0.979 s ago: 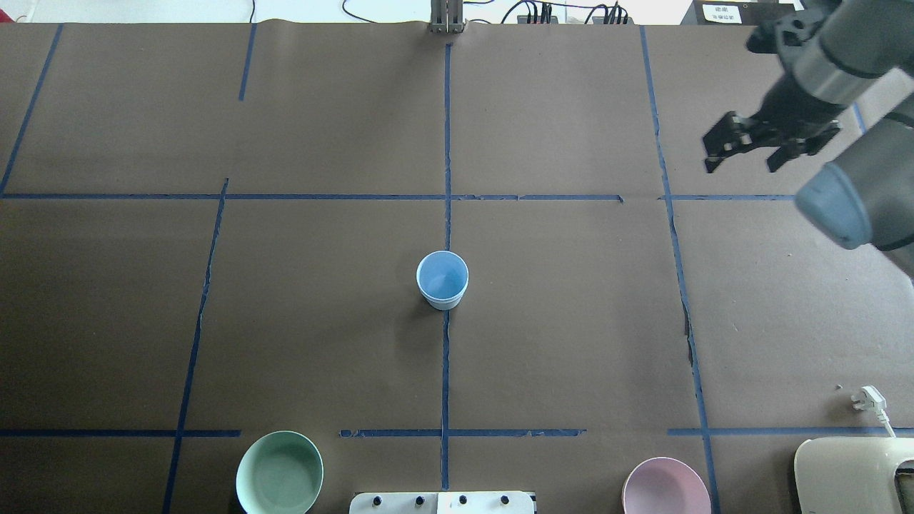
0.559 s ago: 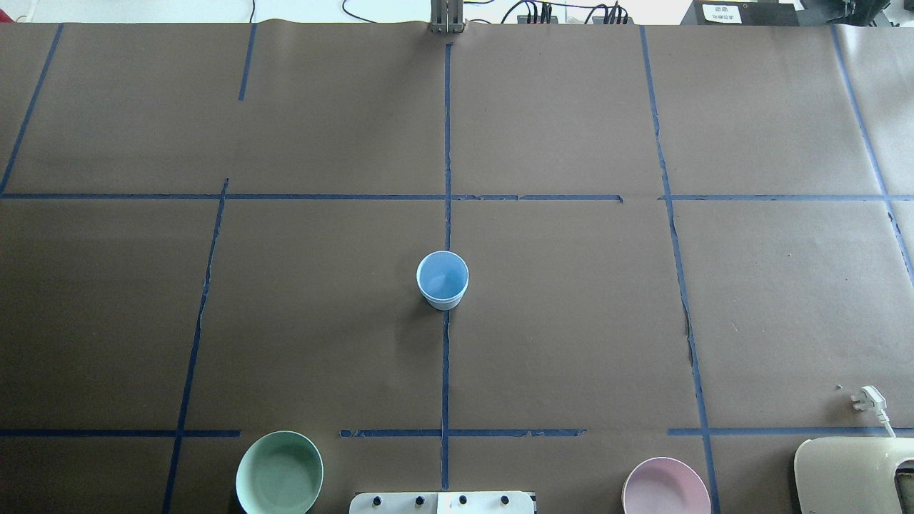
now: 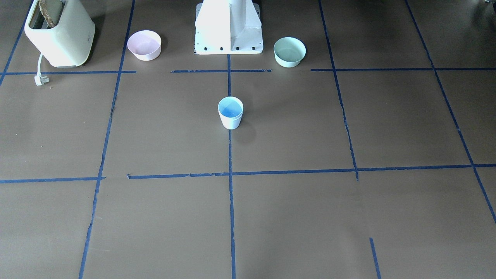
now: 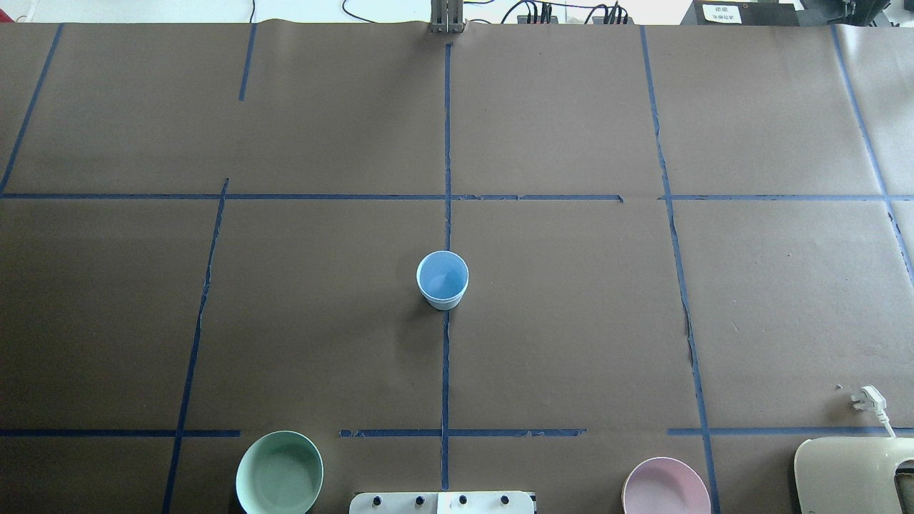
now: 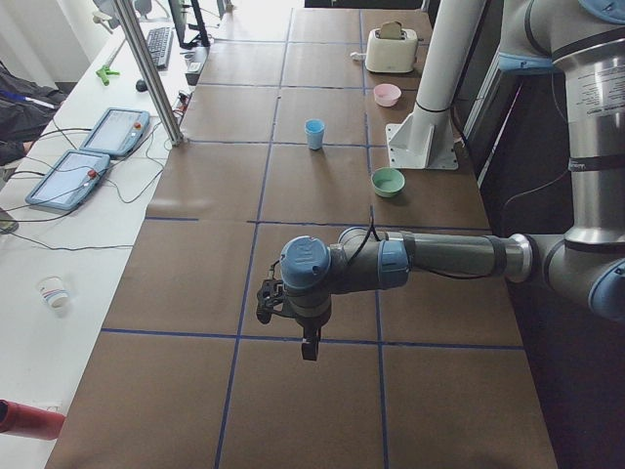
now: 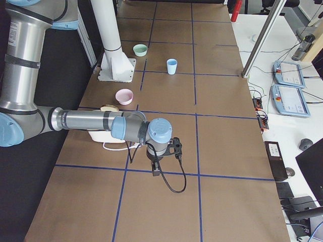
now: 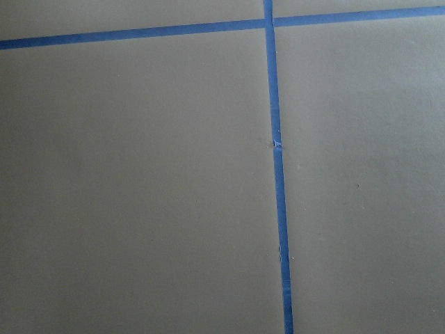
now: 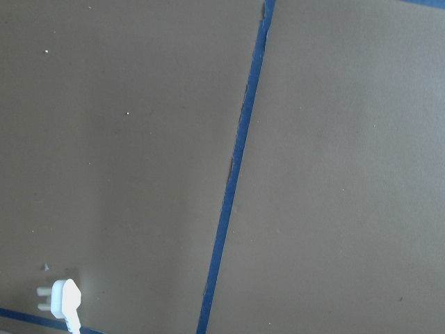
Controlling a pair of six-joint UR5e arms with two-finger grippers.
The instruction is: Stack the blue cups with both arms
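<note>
A blue cup (image 4: 443, 280) stands upright at the centre of the overhead frame, on the vertical tape line (image 4: 447, 143). The left gripper (image 5: 309, 342) and right gripper (image 6: 156, 169) hang over the table (image 5: 312, 420) in the lower middle of the side views. Whether either is parted or closed cannot be told.

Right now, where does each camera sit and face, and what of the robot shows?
Front-facing: across the table, looking down at the blue cup; only the white pedestal shows.
Overhead: behind the robot, looking forward and down; pedestal edge only.
Exterior left: table's left end, looking along it; left arm near.
Exterior right: opposite end; right arm near.
Left wrist: down on bare table and tape; no fingers.
Right wrist: down on tape and a white plug; no fingers.
Shared: overhead and right wrist both show the plug.
</note>
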